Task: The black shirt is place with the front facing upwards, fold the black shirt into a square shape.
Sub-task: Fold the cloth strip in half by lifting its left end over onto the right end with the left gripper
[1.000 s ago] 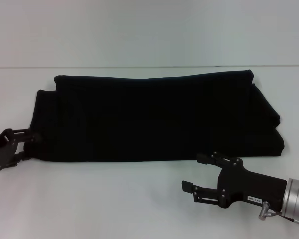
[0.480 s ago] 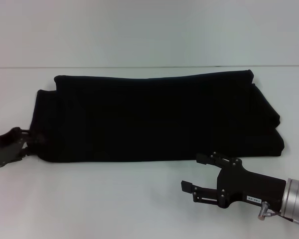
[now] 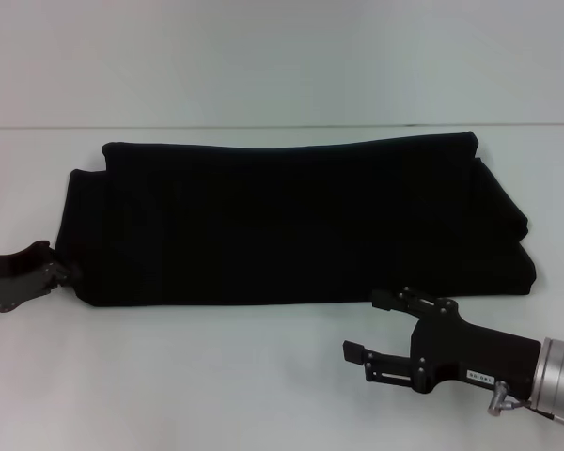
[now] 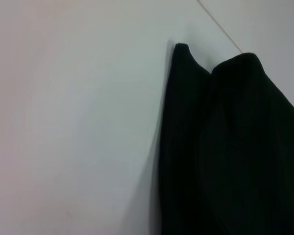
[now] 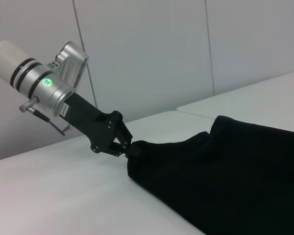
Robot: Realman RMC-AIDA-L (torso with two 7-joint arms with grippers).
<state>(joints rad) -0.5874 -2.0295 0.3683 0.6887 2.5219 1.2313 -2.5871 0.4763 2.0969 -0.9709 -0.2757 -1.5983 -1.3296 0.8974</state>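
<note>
the shirt [image 3: 291, 221] lies folded into a long black band across the middle of the white table [image 3: 263, 376], its length running from 9 o'clock to 3 o'clock in the head view, with a second layer showing at the left end and at the right end. no lettering or label shows. the left gripper [image 3: 61, 272] sits at about 8 o'clock, at the shirt's near left corner, and in the right wrist view [image 5: 126, 146] its fingers are clenched on that corner of cloth. the left wrist view shows only the shirt's edge [image 4: 225, 147] lying on the table. the right gripper [image 3: 367, 329] hovers over bare table at about 5 o'clock, just off the shirt's near edge, fingers spread apart and gripping nothing.
</note>
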